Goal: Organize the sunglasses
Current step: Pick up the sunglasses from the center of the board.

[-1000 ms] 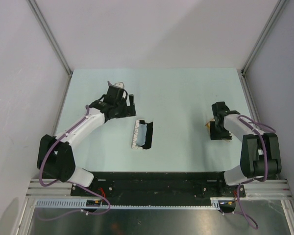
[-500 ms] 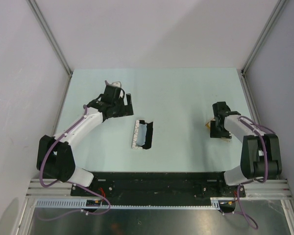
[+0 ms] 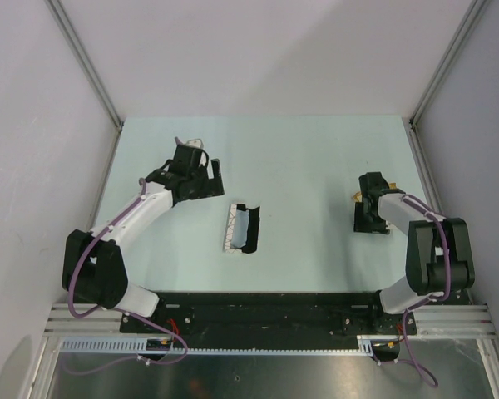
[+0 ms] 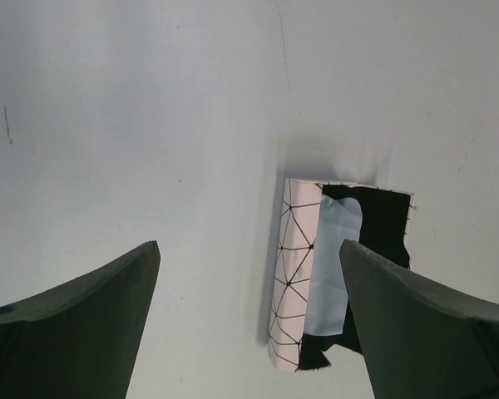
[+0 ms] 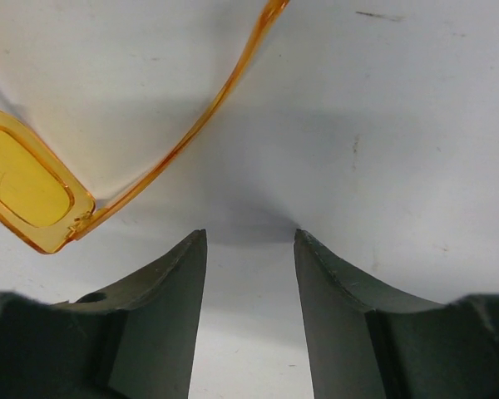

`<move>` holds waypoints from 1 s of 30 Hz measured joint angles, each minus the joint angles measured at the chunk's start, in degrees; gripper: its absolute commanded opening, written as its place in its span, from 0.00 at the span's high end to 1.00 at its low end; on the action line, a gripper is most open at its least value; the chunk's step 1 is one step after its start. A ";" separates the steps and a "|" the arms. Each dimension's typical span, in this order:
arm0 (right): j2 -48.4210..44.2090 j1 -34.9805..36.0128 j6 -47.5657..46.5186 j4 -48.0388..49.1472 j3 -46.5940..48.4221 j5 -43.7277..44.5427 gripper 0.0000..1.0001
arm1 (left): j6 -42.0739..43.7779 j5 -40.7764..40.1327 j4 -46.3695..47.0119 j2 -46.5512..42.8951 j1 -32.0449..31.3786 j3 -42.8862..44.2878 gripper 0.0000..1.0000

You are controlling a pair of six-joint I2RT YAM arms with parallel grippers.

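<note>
Pale green counter point(image 3: 316, 158) fills the overhead view, with light walls on three sides. We see the left arm reach up and rightwards; its hand point(image 3: 216, 177) hovers over the counter just left of the middle, and from this height we cannot tell how its fingers stand. Near the middle lies a case point(image 3: 244, 228), open, white outside and black inside. The right arm bends in from the right edge, and its hand point(image 3: 370, 214) points down at the counter on the right side. Just beside that hand, on its upper left, a small orange piece of the sunglasses point(image 3: 357, 197) shows. The sunglasses lie well apart from the case.

In the left wrist view, we look down past two dark fingers point(image 4: 83, 307) set wide apart, so the left hand point(image 4: 248, 249) is open, with counter and part of the case between them. Beyond the fingers lies the case point(image 4: 295, 274), its white lid marked with thin black triangle lines. Its black lining holds a blue-grey cloth point(image 4: 333, 266).

In the right wrist view, we see two dark fingers point(image 5: 150, 316) with a narrow gap, so the right hand point(image 5: 249, 237) is slightly open, and only shadowed counter point(image 5: 416, 125) shows in the gap. The sunglasses point(image 5: 25, 179) lie on the counter just beyond the finger on the picture's left. One amber lens sits in a translucent orange frame, and a slim arm runs from it up and to the right, out of the top edge. The frame's corner is close to that finger; we cannot tell whether they touch.
</note>
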 measured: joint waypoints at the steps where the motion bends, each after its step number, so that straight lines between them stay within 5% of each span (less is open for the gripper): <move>1: -0.35 -0.04 -0.20 0.09 -0.17 0.07 0.45 | 0.02 0.00 -0.02 0.00 0.11 -0.15 0.05; 8: -3.87 -2.12 -0.22 1.55 -0.48 0.66 0.27 | 0.02 0.20 -0.20 0.00 0.39 -0.44 0.05; 20: 0.96 -6.10 0.76 7.58 -0.09 -0.98 0.28 | 0.07 0.20 -0.22 0.00 0.44 -0.44 0.05; 30: 6.29 -7.89 1.22 13.09 3.26 -7.72 0.42 | 0.48 0.20 -0.24 0.00 1.14 -0.44 0.05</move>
